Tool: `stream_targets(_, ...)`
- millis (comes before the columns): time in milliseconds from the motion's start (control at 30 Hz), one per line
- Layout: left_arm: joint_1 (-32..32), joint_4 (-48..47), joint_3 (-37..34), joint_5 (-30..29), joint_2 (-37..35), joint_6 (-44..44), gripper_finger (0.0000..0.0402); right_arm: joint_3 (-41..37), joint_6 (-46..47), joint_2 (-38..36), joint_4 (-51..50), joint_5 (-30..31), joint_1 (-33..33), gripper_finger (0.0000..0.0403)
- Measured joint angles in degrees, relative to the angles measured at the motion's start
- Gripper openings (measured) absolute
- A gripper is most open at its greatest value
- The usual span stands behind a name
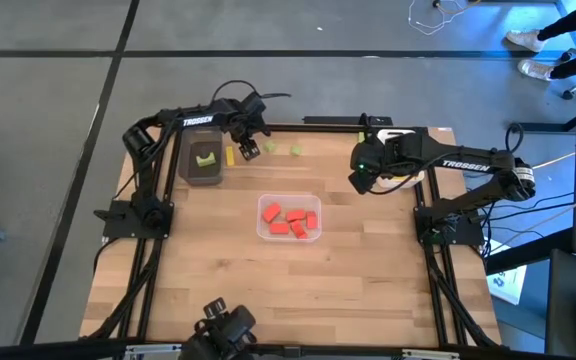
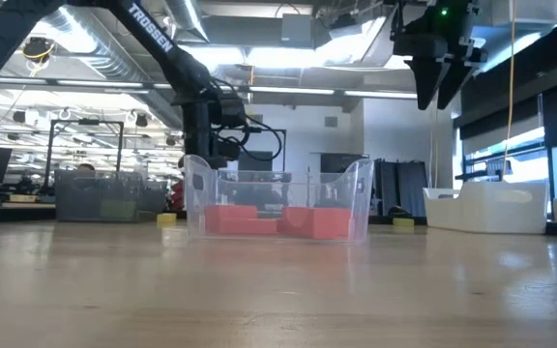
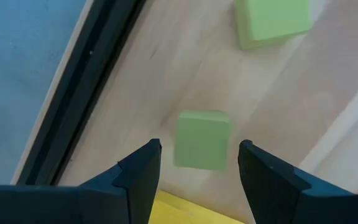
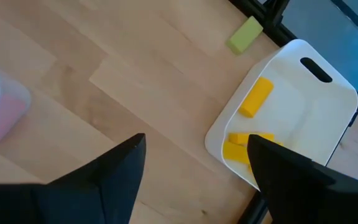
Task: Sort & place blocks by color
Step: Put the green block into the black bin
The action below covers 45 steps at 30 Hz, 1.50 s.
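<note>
Wooden table point(image 1: 218, 280), green block point(image 3: 201, 139) near far edge

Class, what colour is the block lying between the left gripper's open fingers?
Light green: the block, clearest in the left wrist view.

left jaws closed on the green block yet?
No. In the left wrist view the left gripper has its jaws spread apart on either side of the green block, gaps visible on both sides.

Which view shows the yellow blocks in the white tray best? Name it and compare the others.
The right wrist view: the white tray lies open below the right gripper, with yellow blocks plainly inside. In the high view the right arm covers most of the tray. The low view shows only its side wall. The left wrist view misses it.
</note>
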Motion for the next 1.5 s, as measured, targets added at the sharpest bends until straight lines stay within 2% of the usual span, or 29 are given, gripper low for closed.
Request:
stream_targets(267,0.91,1.88,0.04,4.28,1.21,1.65,0.0202,0.00,-0.02,0.00,0.90,0.04,0.00,0.0281)
stream_targets(600,0.14,1.97,0.15,0.03,5.46,1.28,0.0200,0.00,-0.02,0.00,1.75,0.04,0.00,0.0281)
stream_targets(700,-0.70,1.83,0.15,-2.51,5.53,0.20,0.0178,0.00,-0.02,0.00,2.26,0.04,0.00,0.0281)
stream_targets(833,-1.72,1.24,0.04,-4.73,4.37,0.22,0.0125,0.00,-0.04,0.00,2.49,0.04,0.00,0.0281)
stream_targets(1033,-2.76,-3.88,0.00,-6.60,-0.09,-0.93,0.0123,0.00,-3.94,0.00,2.56,-0.60,-0.01,0.0281)
stream_targets(1333,-3.80,-10.73,-0.02,-8.78,-13.92,-8.87,0.0123,0.00,-15.86,0.00,7.22,-8.80,0.00,0.0281)
stream_targets(1500,-3.80,-18.30,0.00,-13.10,-21.15,-16.41,0.0123,0.00,-23.65,0.00,13.14,-16.75,0.00,0.0281)
